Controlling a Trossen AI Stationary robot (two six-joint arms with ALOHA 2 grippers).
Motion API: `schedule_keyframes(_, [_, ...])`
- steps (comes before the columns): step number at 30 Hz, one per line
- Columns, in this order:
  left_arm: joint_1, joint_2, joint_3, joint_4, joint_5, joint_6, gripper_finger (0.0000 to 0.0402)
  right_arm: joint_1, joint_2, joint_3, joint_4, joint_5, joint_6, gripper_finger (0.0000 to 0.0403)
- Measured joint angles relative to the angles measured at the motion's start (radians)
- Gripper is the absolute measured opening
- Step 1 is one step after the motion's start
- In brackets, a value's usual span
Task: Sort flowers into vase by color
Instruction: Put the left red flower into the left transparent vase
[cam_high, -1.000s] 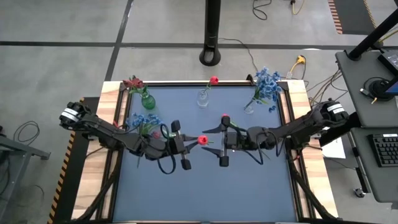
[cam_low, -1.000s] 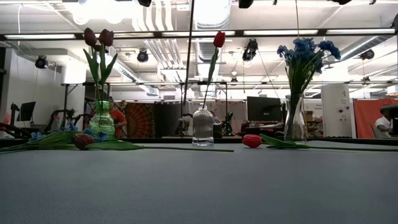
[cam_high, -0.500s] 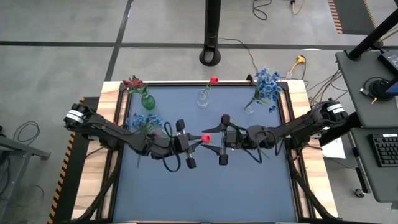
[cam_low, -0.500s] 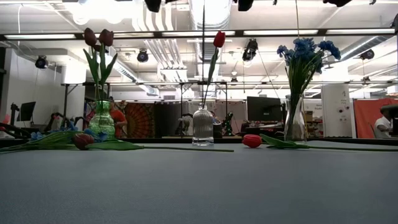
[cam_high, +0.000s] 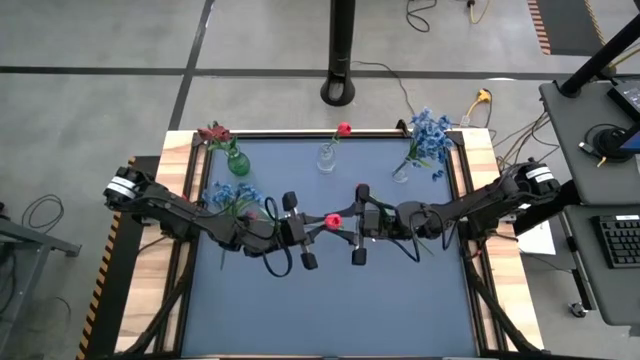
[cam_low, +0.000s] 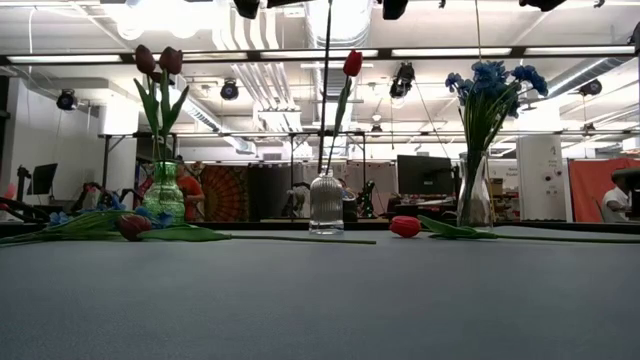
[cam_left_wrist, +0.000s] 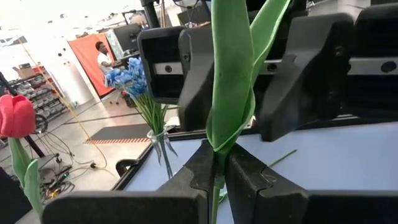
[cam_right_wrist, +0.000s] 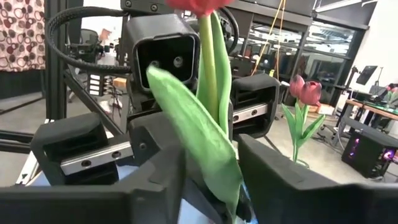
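My left gripper is shut on a red tulip above the table's middle. The tulip is upright, with its bud on top. My right gripper faces it from the table's right and is half open and closing. Its fingers stand on either side of the tulip's leaf. A green vase holds maroon blooms. A clear vase holds a red tulip. Another clear vase holds blue blossoms. My left gripper pinches the tulip's stem and wrapped leaf between its two fingers, well below the bud. The fingers come level from the table's left and lie across the stem. The tulip is upright, and its thin stem hangs below the hold, clear of the table.
Blue blossoms and a maroon bloom lie on the table at the left, the maroon bud also in the low view. A loose red tulip lies on the table near the blue-flower vase. The three vases stand along the far edge.
My left gripper has carried the red tulip a little toward the table's right, up to my right gripper. The tulip stays upright with its bud on top.
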Motion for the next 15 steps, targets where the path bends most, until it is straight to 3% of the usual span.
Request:
schedule_keyframes(8, [0.000, 0.000, 0.000, -0.001, 0.000, -0.041, 0.0040, 0.000, 0.000, 0.000, -0.015, 0.002, -0.013, 0.0040])
schedule_keyframes(15, [-0.007, -0.020, 0.000, -0.061, -0.041, -0.045, 0.0118, 0.001, -0.003, 0.000, -0.024, 0.003, -0.019, 0.0015])
